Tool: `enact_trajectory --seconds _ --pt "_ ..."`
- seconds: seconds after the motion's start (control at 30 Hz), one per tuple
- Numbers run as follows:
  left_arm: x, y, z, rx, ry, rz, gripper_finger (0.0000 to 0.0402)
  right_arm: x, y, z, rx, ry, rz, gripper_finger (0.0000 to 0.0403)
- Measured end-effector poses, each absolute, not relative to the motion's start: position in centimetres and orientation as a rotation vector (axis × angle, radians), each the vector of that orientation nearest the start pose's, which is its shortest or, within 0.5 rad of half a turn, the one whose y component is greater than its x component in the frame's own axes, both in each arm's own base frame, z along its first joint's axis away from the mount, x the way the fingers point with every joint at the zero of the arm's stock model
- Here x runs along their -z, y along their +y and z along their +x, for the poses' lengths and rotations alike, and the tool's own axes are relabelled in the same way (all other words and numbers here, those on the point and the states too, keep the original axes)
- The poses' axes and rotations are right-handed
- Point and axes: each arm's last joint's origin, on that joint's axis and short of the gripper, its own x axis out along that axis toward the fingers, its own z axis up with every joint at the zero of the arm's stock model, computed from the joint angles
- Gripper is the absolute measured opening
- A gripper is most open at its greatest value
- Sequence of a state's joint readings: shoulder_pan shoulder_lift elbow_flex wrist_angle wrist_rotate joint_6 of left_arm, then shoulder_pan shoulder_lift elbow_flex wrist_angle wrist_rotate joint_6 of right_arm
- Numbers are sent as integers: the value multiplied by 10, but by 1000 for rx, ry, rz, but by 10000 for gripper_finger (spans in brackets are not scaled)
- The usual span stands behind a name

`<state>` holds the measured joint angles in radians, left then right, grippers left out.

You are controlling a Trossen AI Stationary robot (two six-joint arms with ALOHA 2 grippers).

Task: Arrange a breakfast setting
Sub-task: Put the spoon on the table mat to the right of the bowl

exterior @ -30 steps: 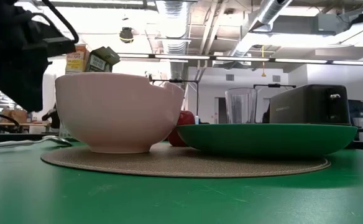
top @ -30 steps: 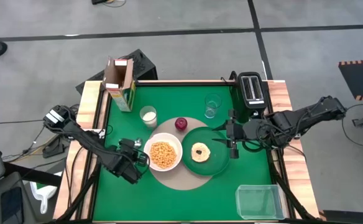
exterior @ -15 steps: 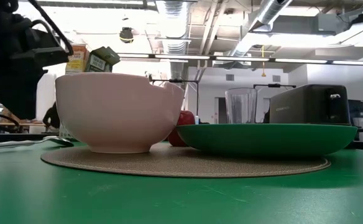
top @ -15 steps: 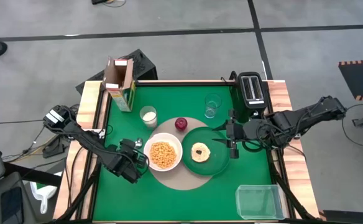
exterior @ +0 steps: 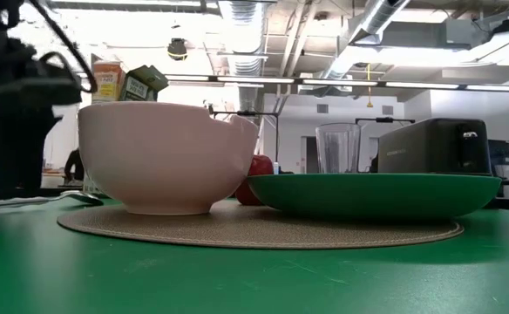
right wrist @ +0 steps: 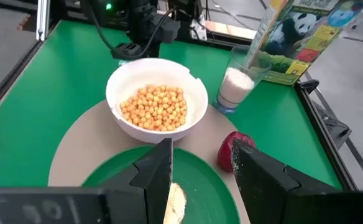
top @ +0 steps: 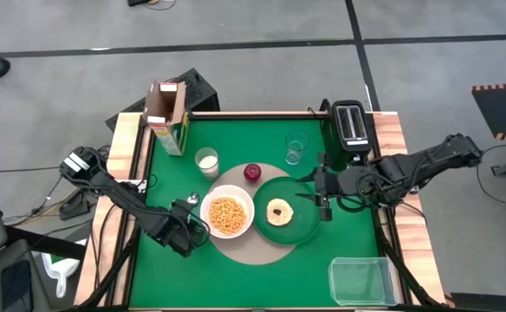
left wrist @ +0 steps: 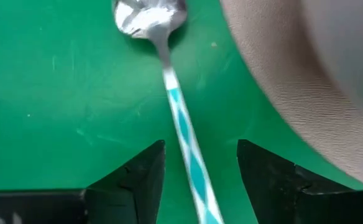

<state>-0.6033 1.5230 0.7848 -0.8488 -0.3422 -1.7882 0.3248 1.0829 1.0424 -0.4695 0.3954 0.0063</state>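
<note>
Crowded centre, open near edge.
Mat (top: 253,247) carries white bowl (top: 228,216) and green plate (top: 287,211), their rims touching; no gap between them. Red fruit (top: 252,172) sits just off the plate's far-left rim. Left gripper (top: 192,224) blocks the bowl's left side, jaws apart over the spoon (left wrist: 176,114) lying just beside the mat edge. Right gripper (top: 323,198) closes off the plate's right rim. Far side: milk glass (top: 206,161), empty glass (top: 295,147), cereal box (top: 167,117) and toaster (top: 351,122), with bare cloth between the two glasses. Near strip open from the left corner to the clear tub (top: 360,280).
</note>
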Motion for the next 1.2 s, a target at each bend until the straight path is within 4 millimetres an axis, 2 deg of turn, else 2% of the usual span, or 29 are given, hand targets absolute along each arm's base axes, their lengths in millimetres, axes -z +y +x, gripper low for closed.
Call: enact_trajectory --seconds 0.23,0.4,0.6,0.73,0.97,1.2 --pt "-145 -120 187 -985 1059 -736 187 -335 61 222 74 509 -190 191" --pt "-141 -119 183 -970 1121 -724 178 -332 59 227 88 524 -196 192" --pt "-131 -117 180 -932 1118 -750 164 -333 58 227 93 520 -192 192" --pt "-133 -117 179 -954 1130 -733 128 -333 58 227 94 519 -189 192" --pt "-132 -116 179 -942 1133 -695 19 -333 58 227 94 520 -189 192" --pt "-143 -118 179 -965 1190 -628 23 -333 57 228 99 511 -183 192"
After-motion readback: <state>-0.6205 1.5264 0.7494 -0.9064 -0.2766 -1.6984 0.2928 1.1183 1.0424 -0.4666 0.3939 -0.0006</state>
